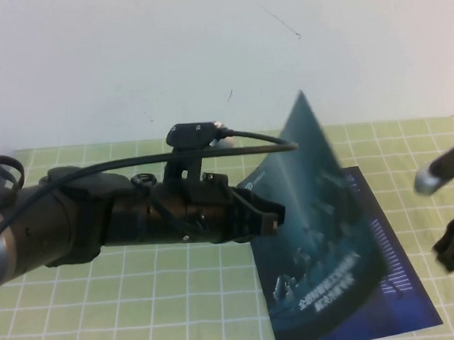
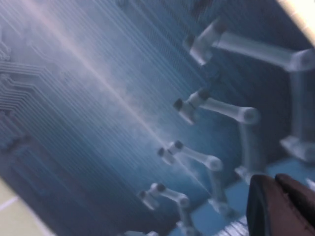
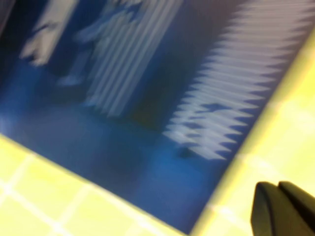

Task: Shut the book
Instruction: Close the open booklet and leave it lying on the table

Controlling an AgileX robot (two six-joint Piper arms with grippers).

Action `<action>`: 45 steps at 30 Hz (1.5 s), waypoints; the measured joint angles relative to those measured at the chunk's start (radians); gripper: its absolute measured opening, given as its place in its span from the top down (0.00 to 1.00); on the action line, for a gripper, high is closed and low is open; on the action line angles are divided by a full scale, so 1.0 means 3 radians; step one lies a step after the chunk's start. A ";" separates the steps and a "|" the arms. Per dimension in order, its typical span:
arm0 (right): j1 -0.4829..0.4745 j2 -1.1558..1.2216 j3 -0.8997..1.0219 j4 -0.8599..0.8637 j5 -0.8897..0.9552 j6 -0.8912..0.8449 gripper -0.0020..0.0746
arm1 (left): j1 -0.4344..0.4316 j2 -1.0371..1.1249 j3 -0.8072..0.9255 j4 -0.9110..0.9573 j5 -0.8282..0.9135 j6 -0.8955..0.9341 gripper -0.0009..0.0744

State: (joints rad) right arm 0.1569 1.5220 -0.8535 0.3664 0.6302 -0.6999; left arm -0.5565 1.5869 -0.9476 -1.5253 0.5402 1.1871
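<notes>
Book (image 1: 382,269) half open on a green desk (image 1: 127,295) with a white grid, plain white wall (image 1: 131,54) behind.

So the desk top is pale green right back to the wall. The dark blue book lies flat, centre-right. Its long axis runs from the far side toward the robot, with the near end slanting a bit to the right, and the title text is at the near end. The front leaf (image 1: 307,181) stands up off the left long edge, curling, with its pointed corner up in the air. The left end effector (image 1: 278,217) reaches in from the left, right at that raised leaf; its fingertips (image 2: 280,206) look pressed together with nothing between them. The right end effector (image 1: 450,247) hangs off the book's right edge, its fingertips (image 3: 283,209) likewise closed on nothing.
</notes>
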 joint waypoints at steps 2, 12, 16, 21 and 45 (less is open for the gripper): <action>0.0000 -0.0198 -0.0224 -0.0416 0.0153 0.0365 0.98 | 0.0000 0.0015 0.0000 -0.0085 0.0081 0.0000 0.99; 0.0000 -0.0915 -0.1310 -0.0828 0.1143 0.0684 0.98 | -0.0001 0.0007 -0.0006 0.0839 0.0214 -0.0589 0.99; 0.0000 -0.1323 -0.1340 -0.1242 0.1435 0.0847 0.98 | 0.0083 -0.0428 -0.0006 0.2129 -0.0001 -0.1592 0.99; 0.0000 -0.1882 -0.1280 -0.1573 0.1541 0.1082 0.98 | 0.0137 -0.1097 -0.0006 0.3971 0.0106 -0.3114 0.99; 0.0000 -0.4393 0.1379 -0.1119 0.0805 0.1480 0.98 | 0.0152 -0.3743 0.1512 0.5905 0.0020 -0.4594 0.99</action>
State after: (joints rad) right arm 0.1569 0.2042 -0.4399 0.0309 0.8717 -0.2558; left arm -0.5108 0.4639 -0.4941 0.2463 0.5463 -0.1910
